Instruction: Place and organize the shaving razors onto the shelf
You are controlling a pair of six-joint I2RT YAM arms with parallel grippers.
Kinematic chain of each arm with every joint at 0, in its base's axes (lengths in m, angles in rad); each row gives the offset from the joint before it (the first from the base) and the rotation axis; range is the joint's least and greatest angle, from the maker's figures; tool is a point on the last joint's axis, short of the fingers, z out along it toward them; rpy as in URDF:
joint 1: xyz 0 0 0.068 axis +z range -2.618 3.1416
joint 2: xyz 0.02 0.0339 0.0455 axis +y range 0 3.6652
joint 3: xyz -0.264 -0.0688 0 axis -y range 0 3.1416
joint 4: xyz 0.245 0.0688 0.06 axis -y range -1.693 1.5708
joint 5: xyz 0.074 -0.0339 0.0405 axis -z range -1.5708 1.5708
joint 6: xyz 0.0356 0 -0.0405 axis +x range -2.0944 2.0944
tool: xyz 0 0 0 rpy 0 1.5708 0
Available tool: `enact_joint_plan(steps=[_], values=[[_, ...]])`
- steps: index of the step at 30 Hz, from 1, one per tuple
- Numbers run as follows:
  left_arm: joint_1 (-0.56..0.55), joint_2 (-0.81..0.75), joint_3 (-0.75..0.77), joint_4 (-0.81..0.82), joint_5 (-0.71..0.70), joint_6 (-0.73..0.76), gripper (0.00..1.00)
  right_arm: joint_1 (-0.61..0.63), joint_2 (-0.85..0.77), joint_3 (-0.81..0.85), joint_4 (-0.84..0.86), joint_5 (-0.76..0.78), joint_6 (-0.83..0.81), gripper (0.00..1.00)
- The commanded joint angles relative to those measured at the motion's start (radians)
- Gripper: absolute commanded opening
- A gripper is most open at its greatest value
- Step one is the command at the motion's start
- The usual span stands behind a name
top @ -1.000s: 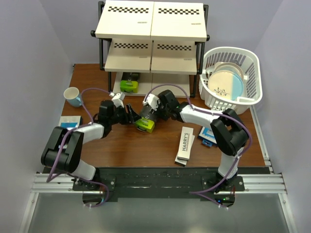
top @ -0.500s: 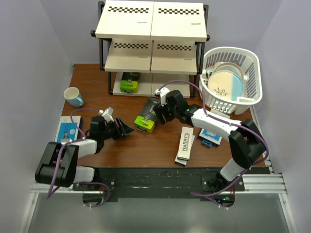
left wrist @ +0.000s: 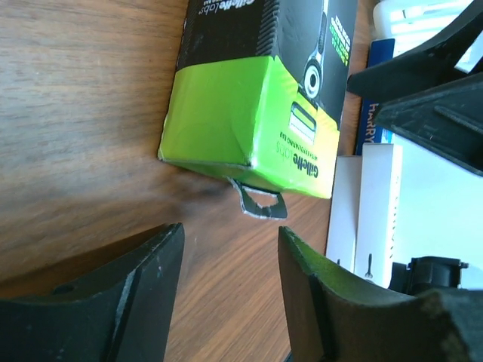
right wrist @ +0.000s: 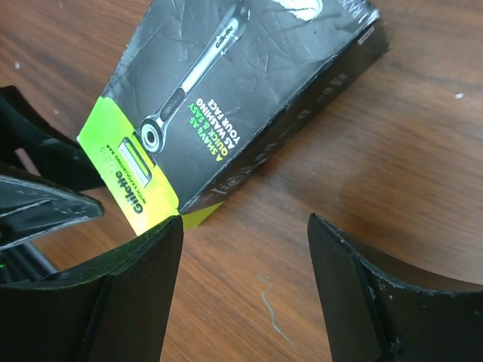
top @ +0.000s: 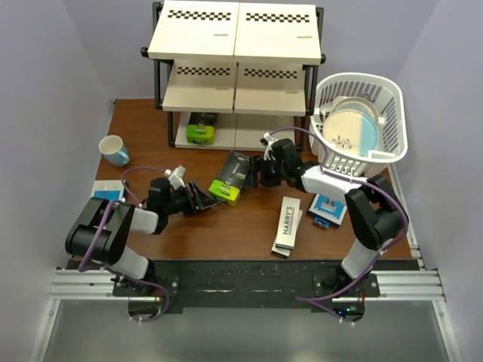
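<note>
razors lie mostly off the shelf [top: 234,45]. one black box [top: 231,176] rests flat on the table [top: 139,124] just in front of the shelf's bottom tier, between the two claws. its long axis runs slantwise: the black end points toward the shelf, the lime-green end away from it, at the left claw [top: 204,200]. that claw sits low at the green end, jaws apart with nothing between them; its own camera shows the green face just ahead of the fingers [left wrist: 136,302], not yet between them. the right claw [top: 259,170] stands beside the box's long edge, nearer the shelf than the left one, jaws likewise apart and empty; from its wrist the whole printed top shows beyond the tips. both are close to the box, and neither seems to touch it. my judgement: the left claw comes in across the axis and faces only the near green corner, while the right claw would have to come over the top and span the narrow width, which looks the surer pinch for carrying the box back to the shelf.

the box is glossy black card with a silver razor pictured, white and green lettering and a scuffed top. a twin box [top: 201,128] already sits on the bottom tier. farther out from the shelf lie two stacked white harry's boxes [top: 287,223], a blue box [top: 330,210] to their right and a second blue box [top: 106,190] far left.
</note>
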Motion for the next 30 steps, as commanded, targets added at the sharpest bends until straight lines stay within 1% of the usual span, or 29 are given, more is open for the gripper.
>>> enact_joint_plan(steps=[1,4,6,9,10,12,13,14,15,19,24,28,30], values=[[-0.014,0.054,0.048,0.092,0.006,-0.033,0.55,0.003,0.014,-0.009,0.088,-0.088,0.084,0.70],[-0.033,0.119,0.075,0.136,0.009,-0.055,0.50,0.003,0.021,-0.014,0.100,-0.093,0.100,0.70],[-0.051,0.169,0.093,0.152,0.004,-0.073,0.49,-0.002,0.028,-0.020,0.113,-0.102,0.110,0.70],[-0.066,0.220,0.114,0.184,0.021,-0.092,0.41,-0.017,0.040,-0.038,0.154,-0.114,0.182,0.72],[-0.066,0.226,0.119,0.201,0.027,-0.099,0.35,-0.026,0.043,-0.046,0.166,-0.116,0.246,0.74],[-0.066,0.240,0.134,0.216,0.068,-0.124,0.27,-0.046,0.063,-0.057,0.188,-0.128,0.303,0.75],[-0.066,0.241,0.139,0.233,0.104,-0.131,0.15,-0.052,0.072,-0.055,0.192,-0.135,0.343,0.76],[-0.066,0.241,0.144,0.232,0.116,-0.150,0.06,-0.057,0.078,-0.055,0.200,-0.145,0.354,0.76],[-0.066,0.235,0.151,0.233,0.127,-0.155,0.00,-0.060,0.093,-0.050,0.202,-0.157,0.365,0.77],[-0.066,0.211,0.176,0.207,0.154,-0.167,0.00,-0.066,0.123,-0.044,0.222,-0.175,0.454,0.80],[-0.068,0.203,0.206,0.158,0.176,-0.193,0.00,-0.098,0.149,-0.041,0.223,-0.171,0.601,0.89],[-0.074,0.209,0.248,0.115,0.171,-0.253,0.00,-0.115,0.183,0.009,0.242,-0.261,0.685,0.89],[-0.082,0.217,0.280,0.120,0.179,-0.270,0.00,-0.114,0.192,0.025,0.242,-0.278,0.728,0.89]])
